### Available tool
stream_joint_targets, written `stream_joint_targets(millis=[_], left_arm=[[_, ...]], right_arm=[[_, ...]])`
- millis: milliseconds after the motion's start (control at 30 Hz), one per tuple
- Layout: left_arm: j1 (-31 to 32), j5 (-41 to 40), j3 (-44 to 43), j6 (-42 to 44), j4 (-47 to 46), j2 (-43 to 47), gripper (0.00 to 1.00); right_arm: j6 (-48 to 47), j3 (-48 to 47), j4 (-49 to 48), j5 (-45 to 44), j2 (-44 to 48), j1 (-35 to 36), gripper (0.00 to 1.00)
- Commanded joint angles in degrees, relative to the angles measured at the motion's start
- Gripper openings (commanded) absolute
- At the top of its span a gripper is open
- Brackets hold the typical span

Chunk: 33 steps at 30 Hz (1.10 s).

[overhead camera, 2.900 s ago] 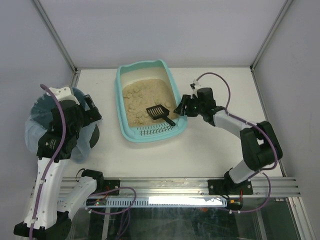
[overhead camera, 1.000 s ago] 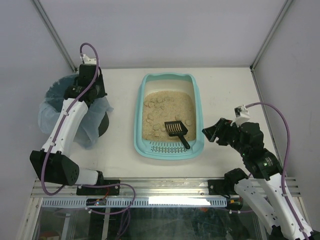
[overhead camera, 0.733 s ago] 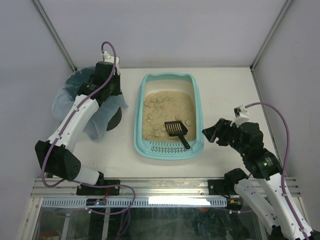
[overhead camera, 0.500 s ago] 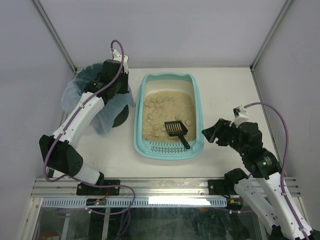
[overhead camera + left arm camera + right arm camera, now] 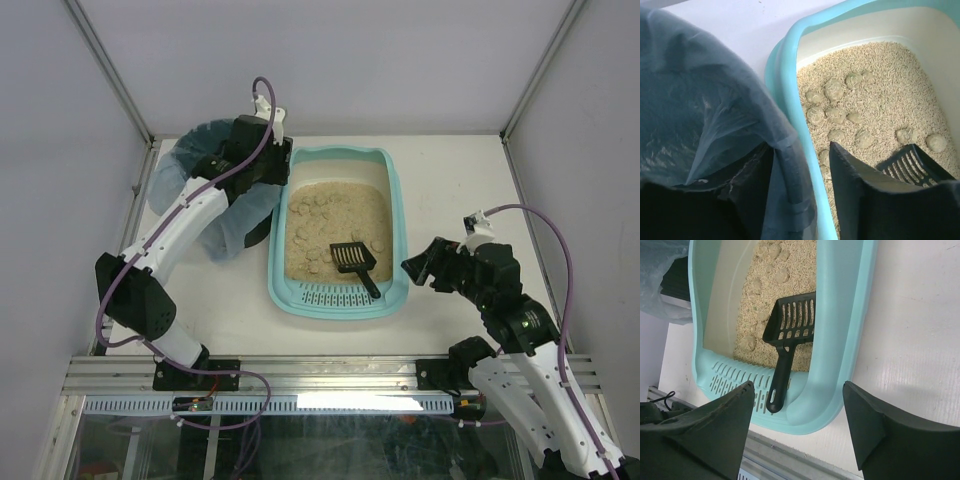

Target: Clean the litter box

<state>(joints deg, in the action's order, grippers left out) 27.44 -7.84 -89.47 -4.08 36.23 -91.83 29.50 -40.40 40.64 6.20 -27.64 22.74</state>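
Note:
The light teal litter box (image 5: pixel 398 215) lies mid-table with beige litter, several clumps (image 5: pixel 312 205) and a black slotted scoop (image 5: pixel 352 258) resting near its grated end. The round dark bin (image 5: pixel 195 165) with its bluish bag stands against the box's left rim. My left gripper (image 5: pixel 270 175) is open over that spot; in the left wrist view (image 5: pixel 800 150) its fingers straddle the bagged bin rim (image 5: pixel 790 165) and the box's edge (image 5: pixel 785 65) without pinching. My right gripper (image 5: pixel 415 265) hovers open and empty just right of the box's near corner (image 5: pixel 798 385), the scoop (image 5: pixel 790 322) ahead of it.
Bare white tabletop (image 5: pixel 460 190) stretches right of the box. Grey enclosure walls with metal posts close in the back and sides. An aluminium rail (image 5: pixel 330 375) with the arm bases runs along the near edge.
My left arm has swung right, dragging the bagged bin from the far left up against the litter box, and its jaws have narrowed. The right arm has risen and pulled back to the right.

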Motion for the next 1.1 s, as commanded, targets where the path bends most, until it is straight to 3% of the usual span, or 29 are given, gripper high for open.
stream_joint_targets(millis=[0,133,433,567,733,867,1067], left_arm=[[0.9,-0.2,-2.3,-2.1,-3.2,0.2,0.58],[0.9,-3.7,-2.6,-1.5,-4.8,2.9,0.74],[0.9,-15.4,-0.9,0.9,-6.4,14.1,0.98],[0.8,-18.4,4.2,2.6,-10.1,23.1,0.99],[0.9,-11.2,13.6,2.1,-12.6,36.0,0.99],[0.9,-2.3,19.8,-1.0,-12.4,45.2,0.99],[0.9,8.2,25.3,-4.7,-12.4,52.0,0.99]], right_arm=[[-0.6,-0.9,-1.2,-1.5,-0.4,-0.2,0.76],[-1.0,-2.4,-0.8,-1.5,-1.2,-0.2,0.76],[-3.3,-5.3,1.0,0.9,-3.5,-0.2,0.76],[-5.7,-7.8,3.3,4.9,-8.9,0.7,0.75],[-4.4,-9.2,3.5,1.2,-12.0,7.1,0.74],[-3.6,-9.3,2.7,3.2,-15.3,11.0,0.71],[-1.8,-8.2,1.8,-2.5,-19.2,18.2,0.64]])
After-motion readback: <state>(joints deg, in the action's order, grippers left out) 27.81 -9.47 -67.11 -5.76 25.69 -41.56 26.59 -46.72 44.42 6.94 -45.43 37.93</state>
